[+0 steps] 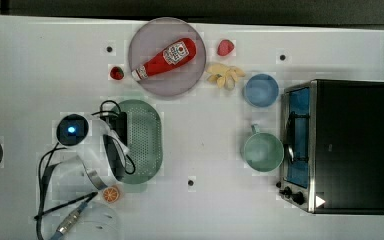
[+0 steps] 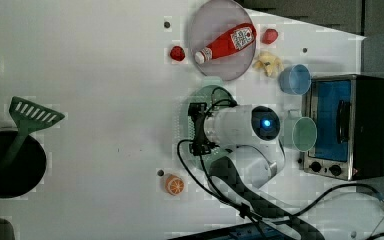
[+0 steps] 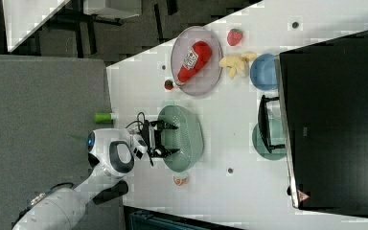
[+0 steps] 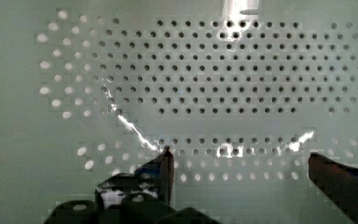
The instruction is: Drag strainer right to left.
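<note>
Lowered into the strainer (image 4: 205, 79), the claw (image 4: 240, 163) stood wide open with nothing between its two dark fingers (image 4: 161, 170) — perforated pale green plastic lay right below them in the wrist view. In the right view the claw (image 3: 165, 139) pointed at the strainer (image 3: 184, 139) from the right view's left, its tips inside the near rim. In the top view the strainer (image 1: 142, 140) lay on the white desk (image 1: 40, 65) left of centre, partly under the arm, with an orange slice (image 1: 111, 193) just below it. Beyond it, toward the top view's top, sat a grey plate (image 1: 150, 40) bearing a ketchup bottle (image 1: 166, 59) — a strawberry (image 1: 117, 73) just beside the plate. Farther to the top view's right stood a green mug (image 1: 263, 152), a blue bowl (image 1: 261, 90) and a toaster oven (image 1: 340, 145).
</note>
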`<move>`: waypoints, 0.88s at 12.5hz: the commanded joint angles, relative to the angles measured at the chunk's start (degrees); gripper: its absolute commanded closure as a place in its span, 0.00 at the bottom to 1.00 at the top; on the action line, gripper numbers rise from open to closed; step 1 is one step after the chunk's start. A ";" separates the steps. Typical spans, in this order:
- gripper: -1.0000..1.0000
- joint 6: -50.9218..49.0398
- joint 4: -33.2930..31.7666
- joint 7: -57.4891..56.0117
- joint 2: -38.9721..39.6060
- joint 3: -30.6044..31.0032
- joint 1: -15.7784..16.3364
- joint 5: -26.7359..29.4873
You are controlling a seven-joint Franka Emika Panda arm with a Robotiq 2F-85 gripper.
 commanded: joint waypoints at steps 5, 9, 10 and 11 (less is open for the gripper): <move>0.00 -1.67 8.33 6.43 3.09 2.91 5.21 3.84; 0.00 -1.74 11.37 8.84 4.91 3.03 7.33 4.95; 0.00 -1.71 12.13 10.39 5.32 3.13 7.86 5.01; 0.00 -1.72 12.80 11.71 5.74 3.22 8.36 5.01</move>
